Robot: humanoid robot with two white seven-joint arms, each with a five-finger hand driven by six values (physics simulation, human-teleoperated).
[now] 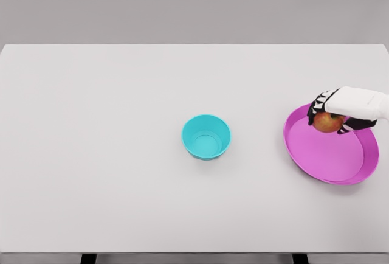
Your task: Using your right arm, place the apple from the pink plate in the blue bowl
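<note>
Right hand [331, 115] grips the apple [328, 122] over the pink plate [328, 160]; no writing shows.

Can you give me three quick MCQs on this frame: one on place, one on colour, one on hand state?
1. Where is the apple?
A. in the bowl
B. over the plate's far part, in the hand
C. on the bare table

2. What colour is the bowl?
A. pink
B. white
C. blue-turquoise

3. What is the right hand doing?
A. open, holding nothing
B. closed around the apple
C. resting in the bowl

Answers:
1 B: the apple sits inside the fingers above the pink plate.
2 C: the bowl is turquoise and holds nothing.
3 B: the fingers wrap around the apple.
</note>
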